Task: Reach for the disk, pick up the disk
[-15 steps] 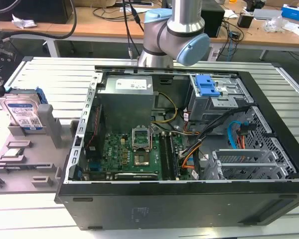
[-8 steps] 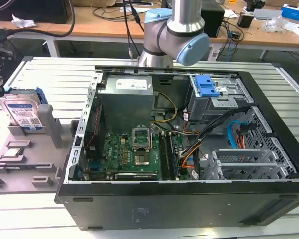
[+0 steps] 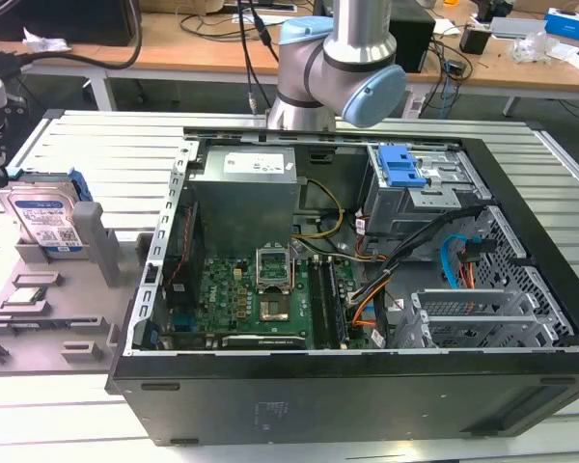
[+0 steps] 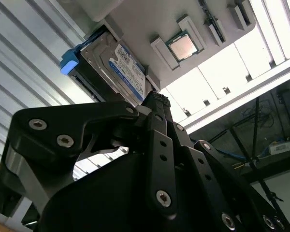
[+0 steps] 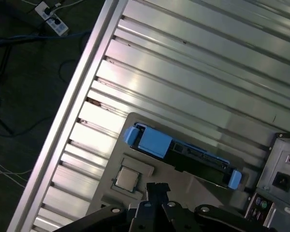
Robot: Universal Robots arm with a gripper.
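Observation:
The disk (image 3: pixel 43 220) is a silver hard drive with a blue-and-white label and a blue side frame. It stands on edge in a grey holder (image 3: pixel 98 243) at the exterior view's left, outside the computer case. In the second wrist view the disk (image 4: pixel 123 70) lies beyond the black fingertips of my gripper (image 4: pixel 157 100), apart from them. In the first wrist view I see the disk's (image 5: pixel 153 142) blue frame from above, just past the gripper (image 5: pixel 158 187). The fingers meet at one tip, shut with nothing between them.
A small square silver chip (image 4: pixel 182 47) sits in a recess of the same grey holder, close to the disk. The open black computer case (image 3: pixel 347 391) fills the middle of the ribbed metal table (image 5: pixel 183 72). The arm's base (image 3: pixel 338 68) stands behind the case.

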